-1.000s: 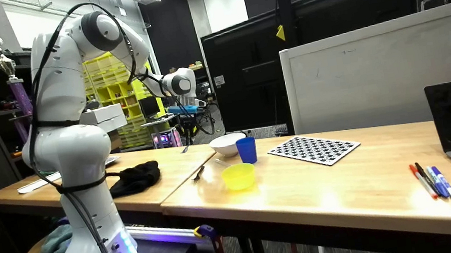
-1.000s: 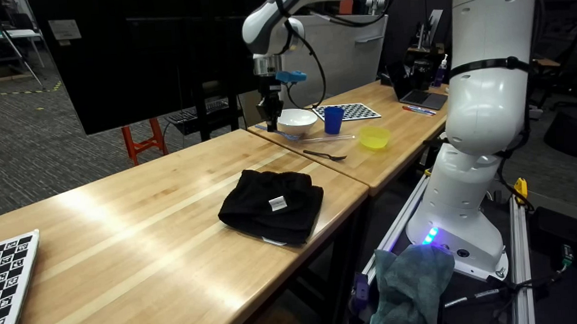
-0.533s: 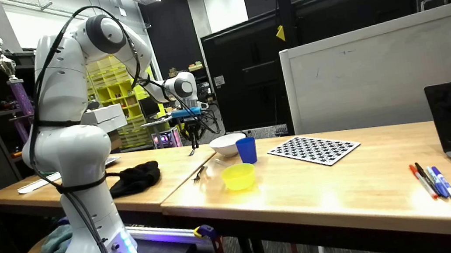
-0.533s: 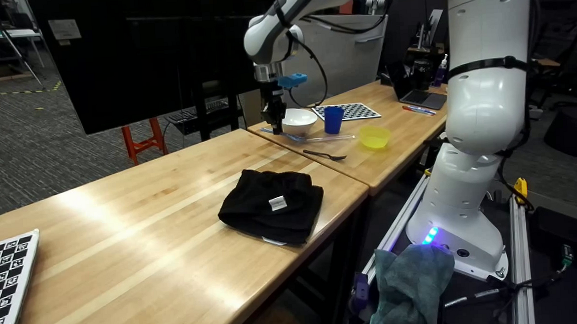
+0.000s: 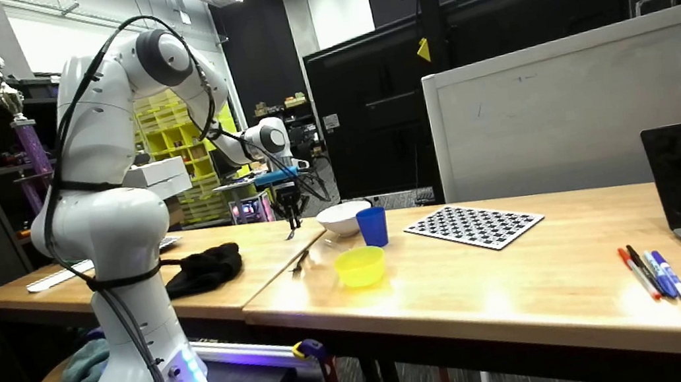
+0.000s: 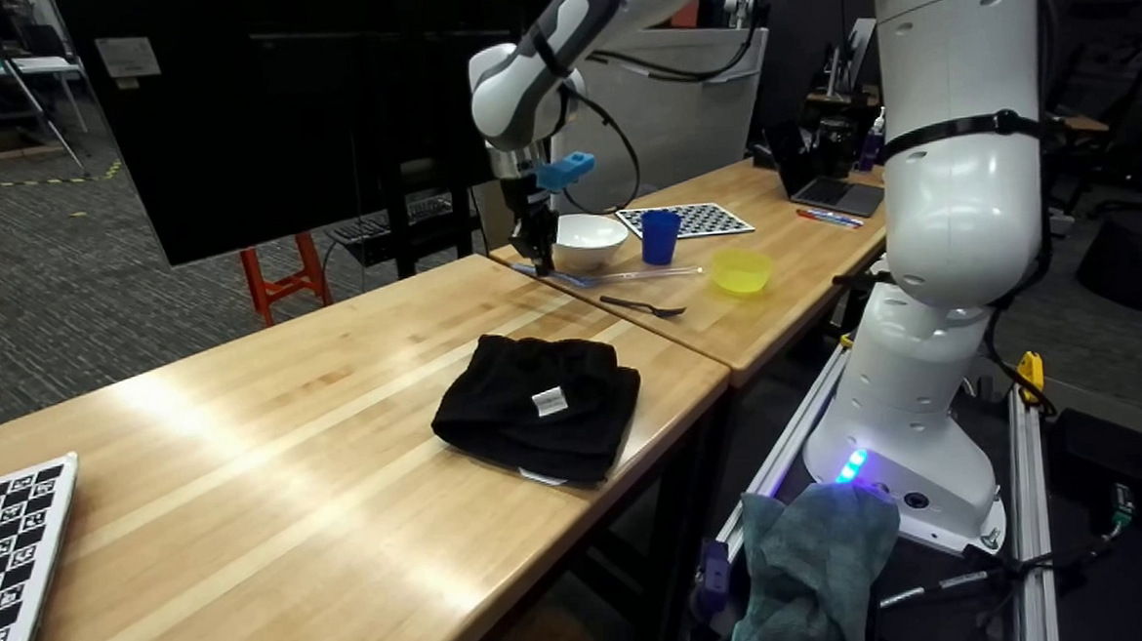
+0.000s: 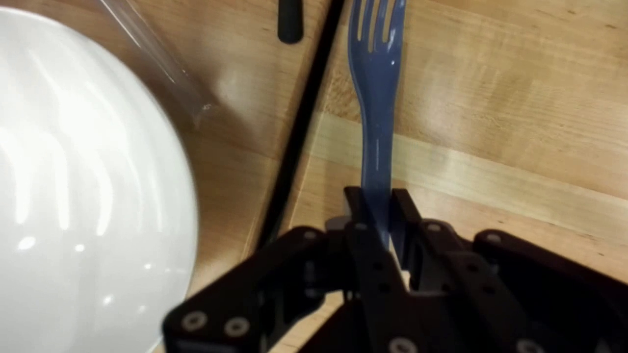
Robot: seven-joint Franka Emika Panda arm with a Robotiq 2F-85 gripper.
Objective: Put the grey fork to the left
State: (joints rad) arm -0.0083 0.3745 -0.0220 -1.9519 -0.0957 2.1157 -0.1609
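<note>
The grey fork (image 7: pixel 378 108), blue-grey and plastic, is held in my gripper (image 7: pixel 377 198). The two fingers are shut on its handle, and its tines point to the top of the wrist view. In both exterior views the gripper (image 5: pixel 295 222) (image 6: pixel 541 265) is low over the table seam, beside the white bowl (image 6: pixel 588 241). The fork's head (image 5: pixel 291 234) (image 6: pixel 571 279) shows just below the fingers. I cannot tell whether it touches the table. The handle's end is hidden by the fingers.
A dark fork (image 6: pixel 641 306) and a clear utensil (image 6: pixel 652 274) lie near the seam (image 7: pixel 304 117). A blue cup (image 5: pixel 373 228) and yellow bowl (image 5: pixel 360 267) stand beside the white bowl. A black cloth (image 6: pixel 541 405) lies on the neighbouring table. A checkered board (image 5: pixel 475 225) lies farther along.
My gripper has come down toward the table with the fork in it. It has also shifted slightly sideways, away from the white bowl, over the last half second. The other objects have not moved.
</note>
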